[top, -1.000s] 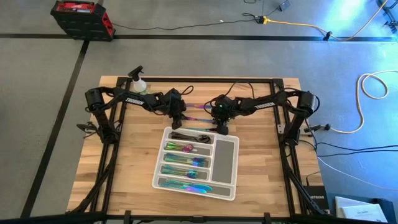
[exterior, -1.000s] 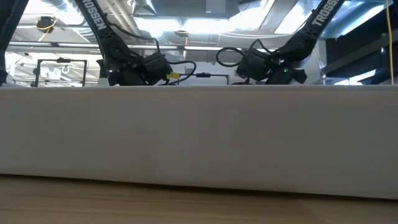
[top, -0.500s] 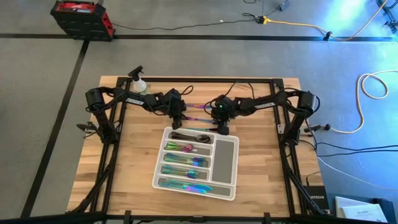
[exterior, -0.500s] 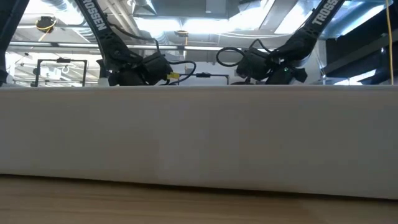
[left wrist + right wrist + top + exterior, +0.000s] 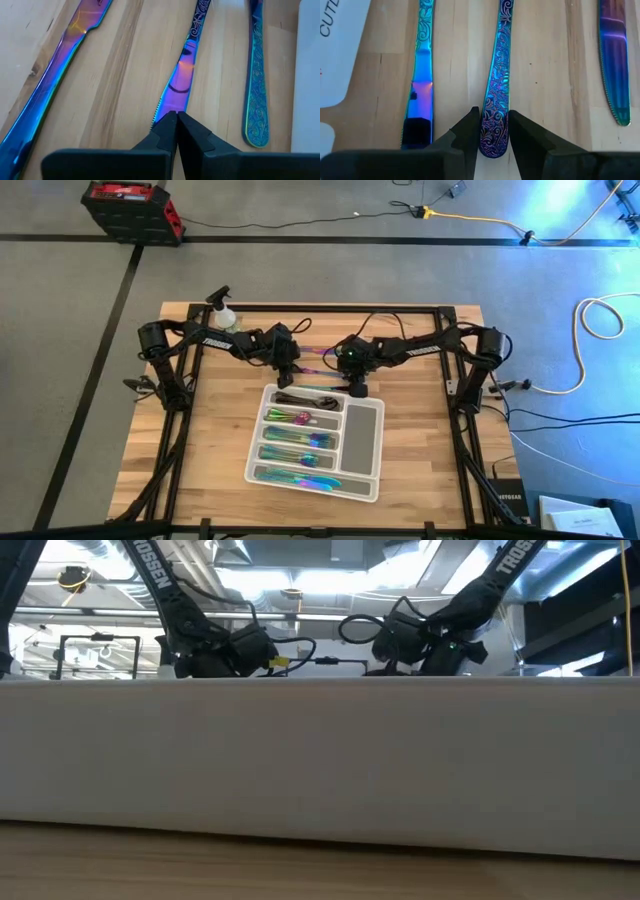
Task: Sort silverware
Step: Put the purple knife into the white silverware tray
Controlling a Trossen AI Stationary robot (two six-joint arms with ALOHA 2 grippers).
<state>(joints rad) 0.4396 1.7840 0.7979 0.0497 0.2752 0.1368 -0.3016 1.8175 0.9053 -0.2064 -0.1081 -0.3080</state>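
Iridescent rainbow metal knife handle: slim, stiff, light, likely slippery; right gripper clasps its end. Left gripper clenched, empty, at serrated rainbow blade.

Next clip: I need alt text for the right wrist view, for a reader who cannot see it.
The right gripper straddles the end of an iridescent patterned handle lying on the wooden table, its fingers on either side. An iridescent knife lies alongside it, a second knife blade on the other side, and a white tray corner at the edge.
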